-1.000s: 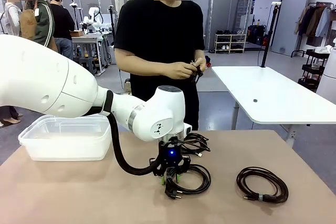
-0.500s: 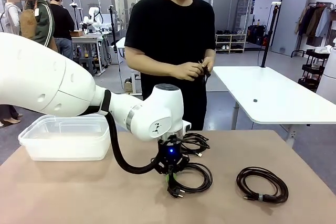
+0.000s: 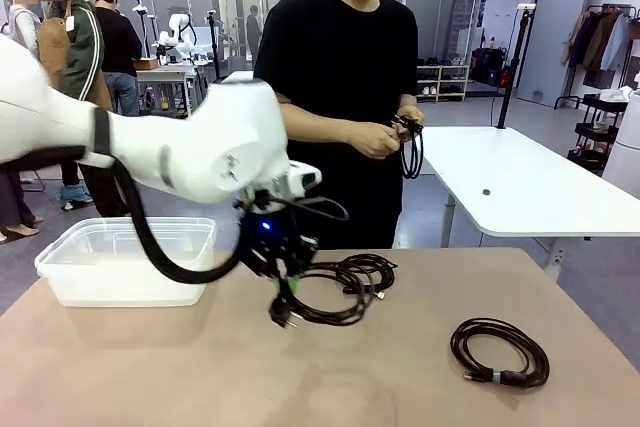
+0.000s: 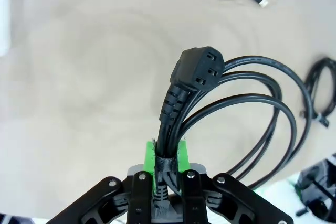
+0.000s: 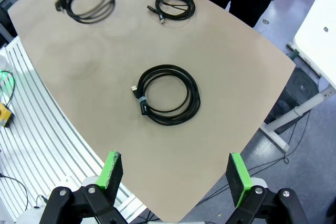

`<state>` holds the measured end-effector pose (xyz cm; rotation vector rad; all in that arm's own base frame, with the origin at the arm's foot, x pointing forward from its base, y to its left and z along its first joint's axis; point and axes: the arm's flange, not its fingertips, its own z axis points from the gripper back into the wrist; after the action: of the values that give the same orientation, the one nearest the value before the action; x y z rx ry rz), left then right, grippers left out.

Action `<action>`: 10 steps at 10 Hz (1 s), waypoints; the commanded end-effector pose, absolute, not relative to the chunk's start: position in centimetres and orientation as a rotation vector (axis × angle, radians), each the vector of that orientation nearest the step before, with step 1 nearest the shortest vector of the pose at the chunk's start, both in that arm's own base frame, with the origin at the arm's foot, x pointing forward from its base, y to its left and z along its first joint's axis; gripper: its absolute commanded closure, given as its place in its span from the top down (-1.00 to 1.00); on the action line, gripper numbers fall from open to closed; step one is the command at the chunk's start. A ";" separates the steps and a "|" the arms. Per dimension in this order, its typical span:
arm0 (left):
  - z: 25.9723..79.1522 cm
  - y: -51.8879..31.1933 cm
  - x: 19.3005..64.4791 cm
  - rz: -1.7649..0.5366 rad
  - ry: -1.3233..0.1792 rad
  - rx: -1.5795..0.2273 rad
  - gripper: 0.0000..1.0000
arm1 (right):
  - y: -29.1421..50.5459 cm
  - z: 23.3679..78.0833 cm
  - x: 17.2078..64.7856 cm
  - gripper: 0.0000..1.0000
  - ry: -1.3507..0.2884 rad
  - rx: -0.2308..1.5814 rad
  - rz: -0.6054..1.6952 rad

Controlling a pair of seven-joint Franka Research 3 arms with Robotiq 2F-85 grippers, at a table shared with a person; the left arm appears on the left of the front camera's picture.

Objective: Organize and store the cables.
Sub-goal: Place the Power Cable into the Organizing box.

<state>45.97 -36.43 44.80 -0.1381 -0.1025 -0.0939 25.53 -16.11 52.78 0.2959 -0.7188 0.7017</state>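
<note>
With your left end effector [image 4: 167, 157] clamped on the power cable [image 4: 197, 72], lift its loop over the bin [image 3: 125, 282] wall before releasing.

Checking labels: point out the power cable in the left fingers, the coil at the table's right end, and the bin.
power cable [image 4: 197, 72], left wrist view, plug.
right-end coil [image 5: 193, 98], right wrist view, loop's right side.
bin [image 3: 100, 285], front view, front wall.

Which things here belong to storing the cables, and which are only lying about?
Of the job: power cord held in the left gripper; thin coil behind it; tied coil to the right; cable in the person's hands; clear bin, likely for storage.
Only lying about: white side table; clothes rack.
</note>
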 end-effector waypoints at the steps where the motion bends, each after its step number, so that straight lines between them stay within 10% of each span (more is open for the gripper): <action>1: 47.0 -32.0 44.5 -0.167 -0.090 -0.152 -1.00 | -16.2 52.9 25.6 1.00 -0.728 0.290 0.706; 10: 48.8 -25.8 43.9 -0.184 -0.097 -0.140 -1.00 | -16.2 52.9 25.6 1.00 -0.728 0.290 0.706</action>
<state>43.27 -25.53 48.61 -0.1387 -0.0924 -0.1965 25.55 -16.11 52.78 0.2958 -0.7182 0.7017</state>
